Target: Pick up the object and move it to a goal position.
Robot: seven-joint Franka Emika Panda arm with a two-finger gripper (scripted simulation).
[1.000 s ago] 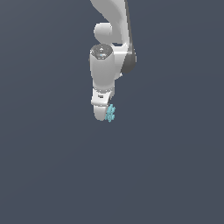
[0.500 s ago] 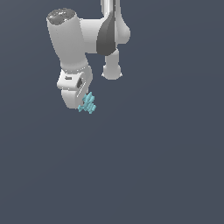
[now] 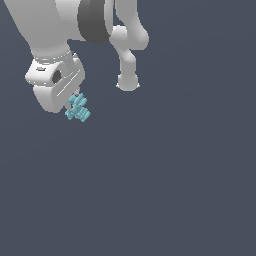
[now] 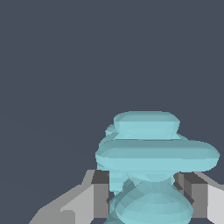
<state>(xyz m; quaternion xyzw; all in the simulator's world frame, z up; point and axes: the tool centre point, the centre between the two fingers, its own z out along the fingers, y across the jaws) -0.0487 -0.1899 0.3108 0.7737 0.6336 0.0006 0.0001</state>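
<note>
Your white robot gripper (image 3: pixel 76 102) pinches the small pale cyan knobbly cluster of stubby prongs (image 3: pixel 78 108) between its grey fingers (image 4: pixel 94 194), carrying it aloft over the plain dark background, apparently so that it travels clear toward a goal not visible here.

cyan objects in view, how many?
1. The pale cyan cluster sits between the fingers of the tool, at the exterior view's upper left. Nothing else cyan shows.
</note>
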